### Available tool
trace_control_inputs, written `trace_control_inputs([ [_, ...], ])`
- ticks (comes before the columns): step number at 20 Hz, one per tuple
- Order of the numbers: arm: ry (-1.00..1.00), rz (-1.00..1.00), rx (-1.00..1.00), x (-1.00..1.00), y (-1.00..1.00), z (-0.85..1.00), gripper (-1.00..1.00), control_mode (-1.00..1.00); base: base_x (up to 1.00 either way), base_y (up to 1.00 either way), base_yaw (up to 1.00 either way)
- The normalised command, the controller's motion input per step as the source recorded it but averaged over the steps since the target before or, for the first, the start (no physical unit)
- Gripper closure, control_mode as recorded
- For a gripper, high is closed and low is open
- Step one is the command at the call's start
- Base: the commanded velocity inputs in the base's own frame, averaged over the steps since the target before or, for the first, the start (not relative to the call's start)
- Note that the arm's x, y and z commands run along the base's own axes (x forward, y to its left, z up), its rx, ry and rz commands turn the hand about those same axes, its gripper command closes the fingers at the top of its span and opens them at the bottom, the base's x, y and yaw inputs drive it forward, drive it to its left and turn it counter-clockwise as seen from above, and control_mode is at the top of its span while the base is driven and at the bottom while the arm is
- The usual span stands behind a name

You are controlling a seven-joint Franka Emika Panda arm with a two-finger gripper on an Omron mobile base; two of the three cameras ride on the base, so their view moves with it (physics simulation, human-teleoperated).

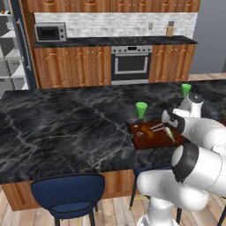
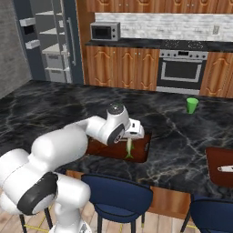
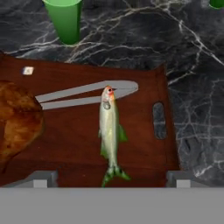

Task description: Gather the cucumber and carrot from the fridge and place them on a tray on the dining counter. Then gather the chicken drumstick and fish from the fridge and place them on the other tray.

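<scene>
Spanning kitchen foreground, black marble counter (image 1: 66,128) w/ wooden tray (image 3: 87,144), fish (image 3: 110,131).

The fish (image 3: 110,131) lies on the tray (image 3: 144,144), right of the chicken drumstick (image 3: 17,127), its head over the tongs (image 3: 83,95).

Glossy white arm (image 2: 59,150), dark joints

Domestic kitchen, rendered. Evidenced by stainless steel built-in oven (image 1: 131,64), grey microwave (image 1: 50,32) on dark worktop, carved wooden cabinets (image 1: 70,66), white brick backsplash (image 1: 114,24), black marble dining counter (image 1: 66,128), blue padded stools (image 1: 68,194).
</scene>
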Motion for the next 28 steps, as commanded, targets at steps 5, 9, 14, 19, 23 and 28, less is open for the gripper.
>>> trace_control_inputs([
  [5, -0.03, -0.03, 0.00, -0.47, 0.50, 0.74, -1.00, -1.00, 0.00, 0.00, 0.00],
  [9, -0.02, -0.04, 0.01, -0.65, 0.50, 0.63, -1.00, -1.00, 0.00, 0.00, 0.00],
  [14, -0.06, -0.01, 0.02, -0.89, 0.28, 0.52, -1.00, -1.00, 0.00, 0.00, 0.00],
  [19, -0.17, -0.01, 0.00, -0.99, 0.28, 0.46, -1.00, -1.00, 0.00, 0.00, 0.00],
  [23, -0.31, -0.01, -0.01, -0.81, 0.22, 0.31, -1.00, -1.00, 0.00, 0.00, 0.00],
  [28, -0.03, 0.00, 0.00, -0.09, 0.06, 0.00, -1.00, -1.00, 0.00, 0.00, 0.00],
])
